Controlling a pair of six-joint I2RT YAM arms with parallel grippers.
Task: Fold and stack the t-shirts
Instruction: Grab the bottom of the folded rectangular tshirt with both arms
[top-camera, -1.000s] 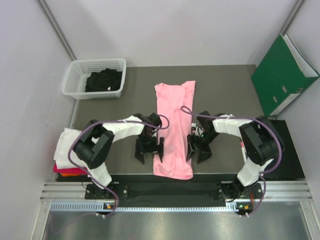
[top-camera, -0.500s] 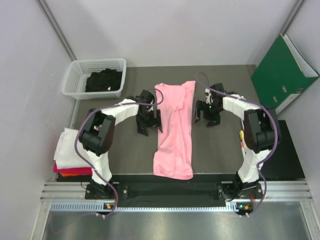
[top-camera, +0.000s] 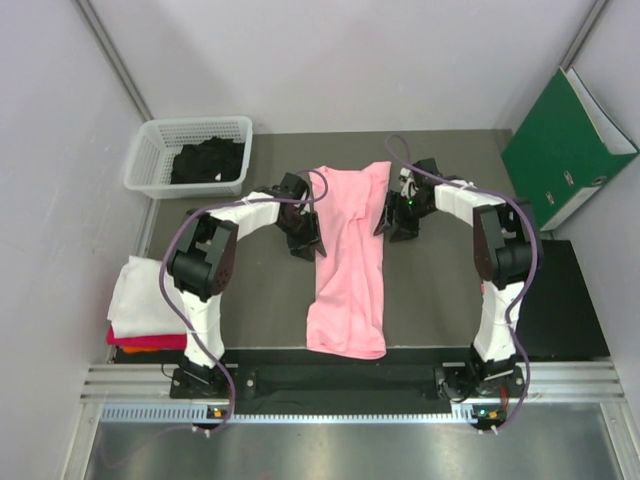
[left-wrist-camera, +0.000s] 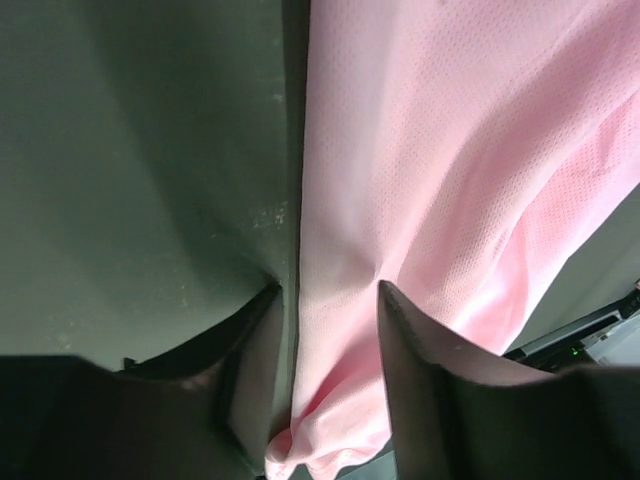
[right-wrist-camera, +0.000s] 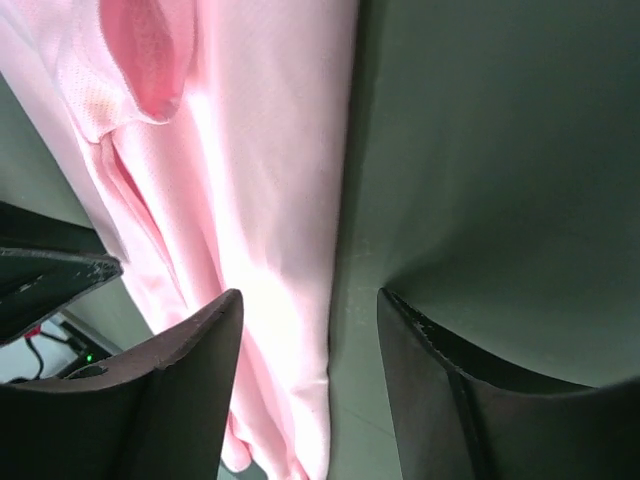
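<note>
From the top camera, 1 pink t-shirt (top-camera: 347, 265) lies in the middle of the table (top-camera: 450, 160) as a long narrow strip. It runs from the far part of the table to the near edge. The left gripper (top-camera: 305, 235) is at the left edge of this strip, in its far half. The right gripper (top-camera: 393, 218) is at the right edge, about opposite to it. At the far left corner stands a white basket (top-camera: 150, 170) with a black shirt (top-camera: 208, 160) inside. A stack of folded shirts (top-camera: 135, 300), white on top and red below, rests at the near left of the table. A green binder (top-camera: 565, 145) leans at the far right.

In the left wrist camera, the 2 fingers (left-wrist-camera: 415, 370) are spread apart. The left border of the pink cloth runs in the gap between them. One finger is over the dark table and the other over the cloth. Nothing is held.

In the right wrist camera, the fingers (right-wrist-camera: 190, 385) are also spread wide. The right border of the cloth passes between them, with 1 finger over the pink cloth and 1 over the bare table. A darker pink fold of the cloth shows at the top of this view. If the fingertips touch the surface, I cannot tell.
</note>
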